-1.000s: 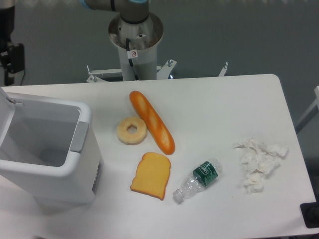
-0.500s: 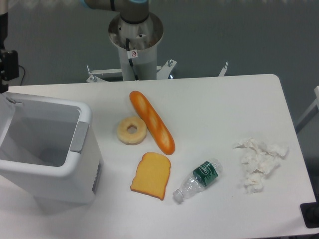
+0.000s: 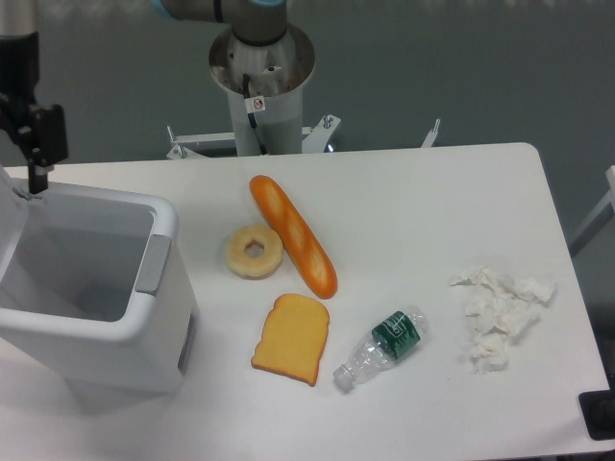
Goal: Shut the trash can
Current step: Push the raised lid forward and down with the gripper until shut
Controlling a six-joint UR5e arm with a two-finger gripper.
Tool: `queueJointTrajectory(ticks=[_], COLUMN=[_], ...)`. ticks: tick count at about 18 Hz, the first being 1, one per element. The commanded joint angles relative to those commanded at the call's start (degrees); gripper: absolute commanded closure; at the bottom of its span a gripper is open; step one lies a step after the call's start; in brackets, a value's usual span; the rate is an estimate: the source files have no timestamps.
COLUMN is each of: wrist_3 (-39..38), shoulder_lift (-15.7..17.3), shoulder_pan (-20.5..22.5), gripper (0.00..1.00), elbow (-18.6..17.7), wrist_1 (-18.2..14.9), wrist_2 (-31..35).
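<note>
At upper left of the frame I see my gripper point(image 3: 36, 178) just above the far edge of the trash can point(image 3: 91, 288), which sits open at lower left; I cannot tell whether the jaws are parted.

My tool point(image 3: 36, 158) sits at the left edge of the view, dark against the dark floor — I cannot tell whether its fingers are apart or together, and only one thin tip shows clearly near the rim of the trash can point(image 3: 91, 288). My arm is cut off by the top edge. The trash can's lid point(image 3: 8, 226) runs out of the picture on the left, so only a sliver of it shows. The label on the bottle point(image 3: 382, 346) is too small to read. A dark object point(image 3: 601, 415) at the lower right corner is cropped — I cannot tell what it is.
</note>
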Motion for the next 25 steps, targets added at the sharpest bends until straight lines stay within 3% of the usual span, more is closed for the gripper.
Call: queueJointTrajectory(ticks=[15,25], wrist_3=[0.6,0.9], shoulder_lift=[-0.3,-4.7], shoulder_pan=[7.1,9.8], gripper=[0.00,0.00], elbow=[-0.4,-0.6], wrist_1=[0.0,0.4], wrist_2=[0.1,3.2])
